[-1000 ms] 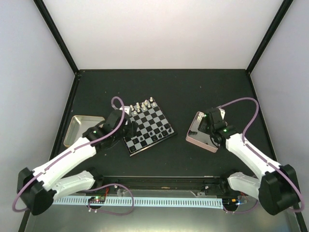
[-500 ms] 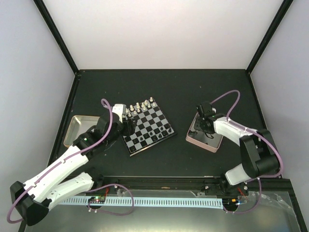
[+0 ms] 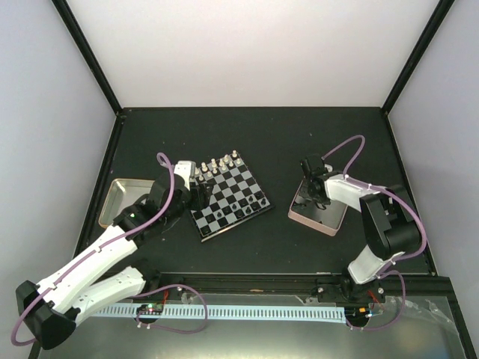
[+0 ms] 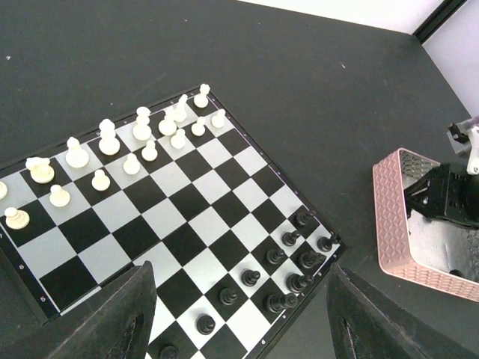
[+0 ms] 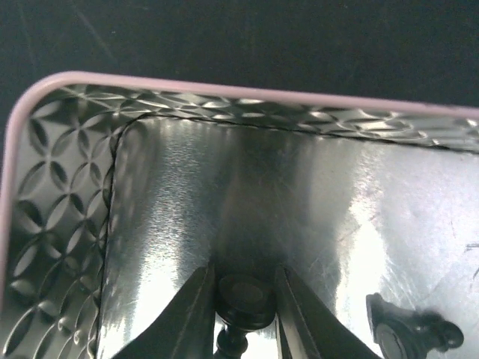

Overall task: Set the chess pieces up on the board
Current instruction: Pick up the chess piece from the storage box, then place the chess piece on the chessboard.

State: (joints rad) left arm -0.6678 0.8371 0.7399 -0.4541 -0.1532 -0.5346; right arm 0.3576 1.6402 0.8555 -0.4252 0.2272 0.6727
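Change since earlier frame: right gripper [image 5: 241, 314] has dropped lower into the pink-rimmed tray [image 3: 318, 220]; left arm unmoved.
Board [image 4: 161, 224]: at 9 o'clock of the tray, well apart; pale pieces [image 4: 142, 133] ranked along the far edge, black pieces [image 4: 288, 258] partly filling the near rows.
Right jaws: clamped on a black piece [image 5: 241, 303], base toward the camera.
Spare piece [image 5: 408, 333]: lying at 3 o'clock of the held one.
Left gripper [image 4: 236, 314]: jaws wide apart, holding nothing, above the board.
Step in hand: picking from the tray.
Next move: a straight lift clear of the rim, then carry towards 9 o'clock.
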